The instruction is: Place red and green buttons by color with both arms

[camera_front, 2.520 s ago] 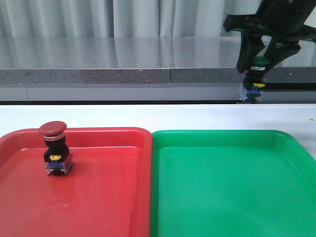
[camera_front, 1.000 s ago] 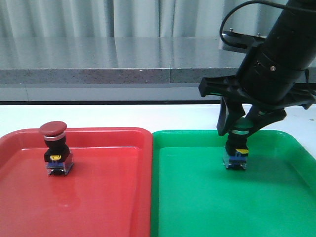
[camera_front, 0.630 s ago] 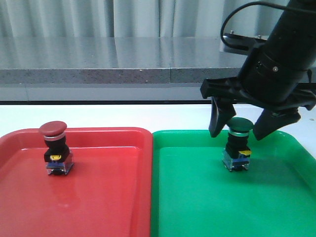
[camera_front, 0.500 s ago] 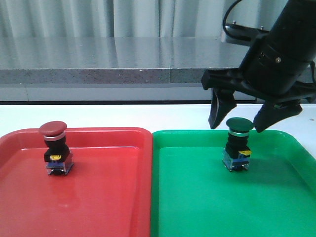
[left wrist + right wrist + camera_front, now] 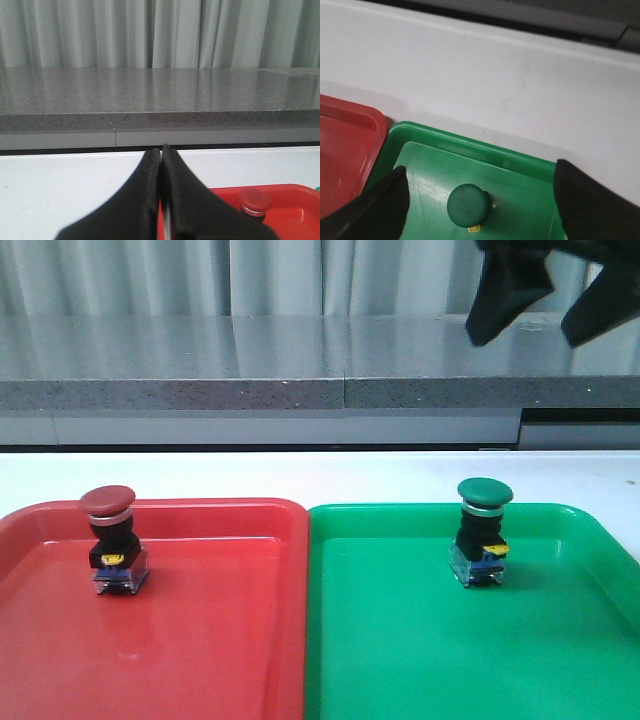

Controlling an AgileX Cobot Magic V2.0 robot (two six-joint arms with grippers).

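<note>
The red button stands upright in the red tray, near its far left corner, its dark red cap on top and a yellow tag showing above the clear-blue base. The green button stands upright in the green tray, close to the far edge and right of that tray's middle. The two trays lie side by side on the white table, their long rims touching or nearly so.

The right gripper hangs high above the green tray, cut off by the top edge of the front view, so only the two dark fingertips show; they are spread wide with nothing between them. From the right wrist camera the green cap sits between the blurred fingers, well clear of both.

The left gripper does not appear in the front view. Its own camera shows the fingers pressed together, holding nothing, with the red cap showing whole at the lower right and the button's body out of sight.
</note>
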